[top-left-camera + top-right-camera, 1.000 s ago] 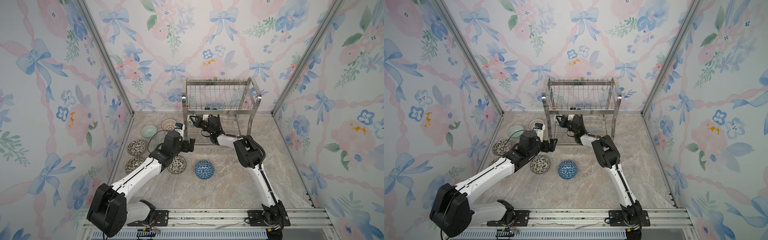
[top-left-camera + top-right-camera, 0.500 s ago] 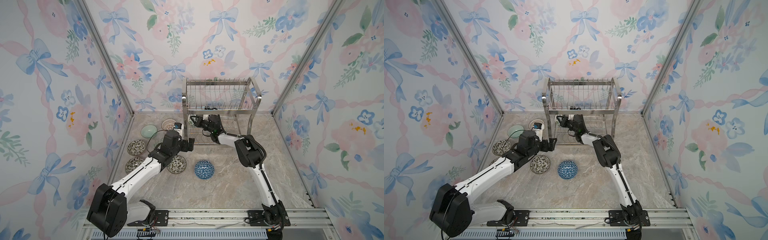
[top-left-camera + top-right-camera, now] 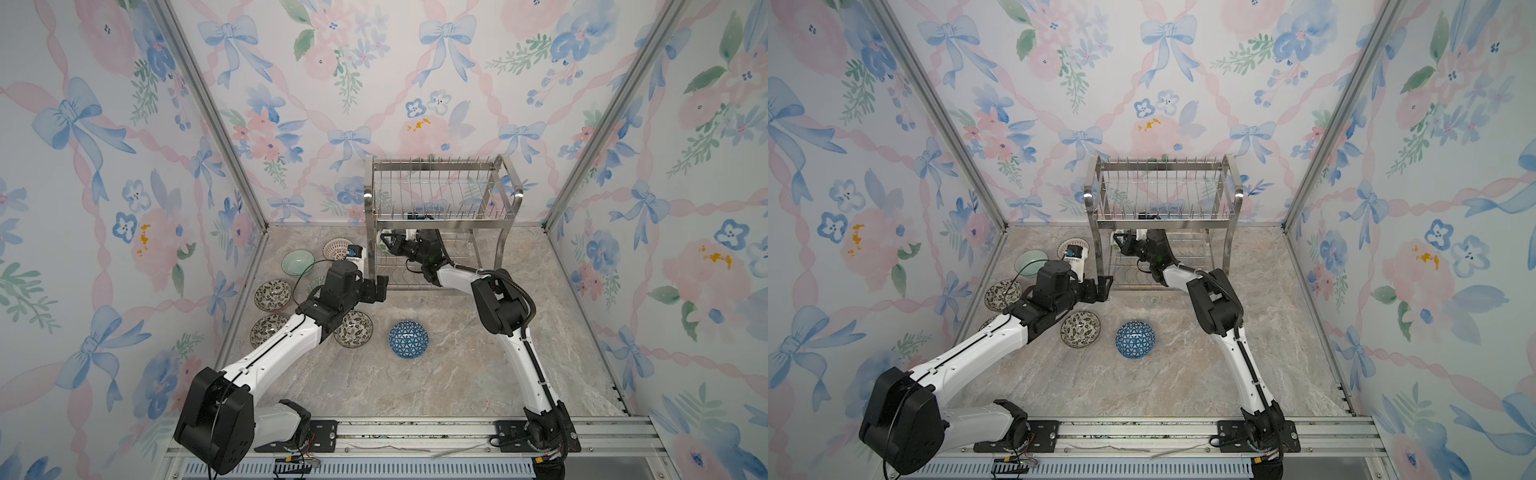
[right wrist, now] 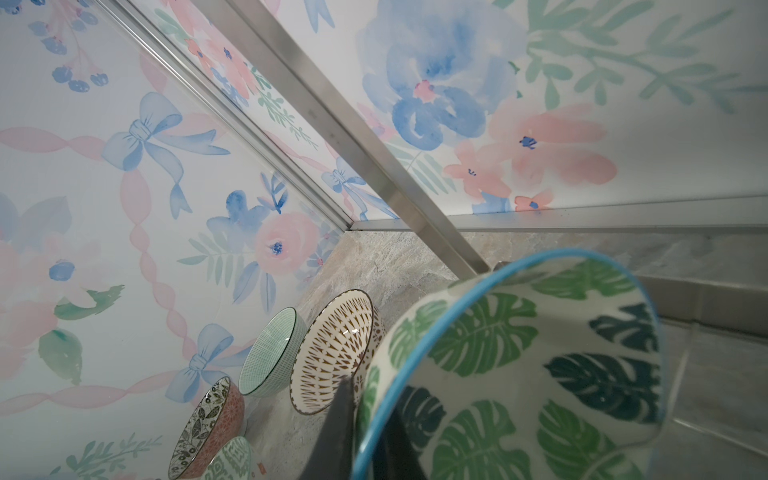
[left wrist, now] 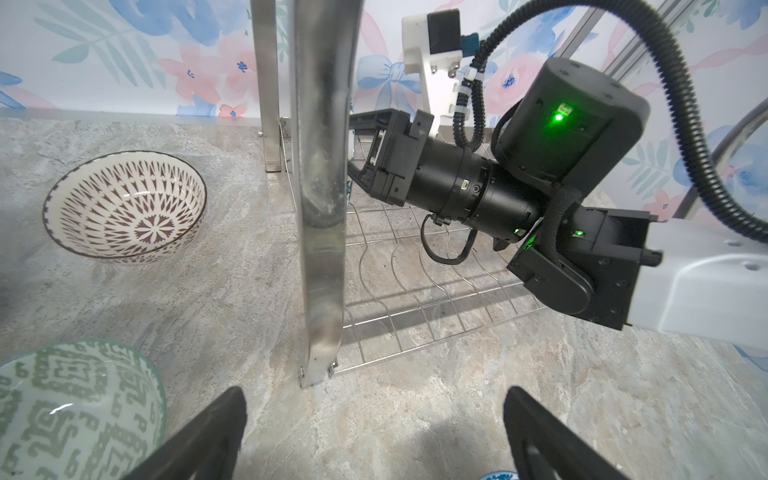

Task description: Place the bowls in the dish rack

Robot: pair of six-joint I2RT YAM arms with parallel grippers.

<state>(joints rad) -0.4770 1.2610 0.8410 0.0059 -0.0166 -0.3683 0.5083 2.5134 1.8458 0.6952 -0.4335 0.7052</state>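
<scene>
Right pincer (image 4: 368,424) pinching rim of green-leaf bowl (image 4: 519,374) (blue-edged, tilted), left pincer (image 5: 374,403) spread and empty above table (image 5: 436,353), leg of dish rack (image 5: 322,208) just ahead of it.

Left arm (image 3: 286,338) stretches from the near-left base toward far centre, with the forearm low and the wrist about level. Left gripper (image 3: 380,286) faces far-right with jaws wide apart and empty; both fingers (image 5: 216,428) show in the left wrist view. Right arm (image 3: 525,370) rises from the near-right base, elbow bent high, forearm running far-left. Right gripper (image 3: 389,242) points left, jaws pinched on the rim of a green-leaf bowl (image 4: 519,374), one finger inside and one outside. The grippers are apart, the left one nearer.
</scene>
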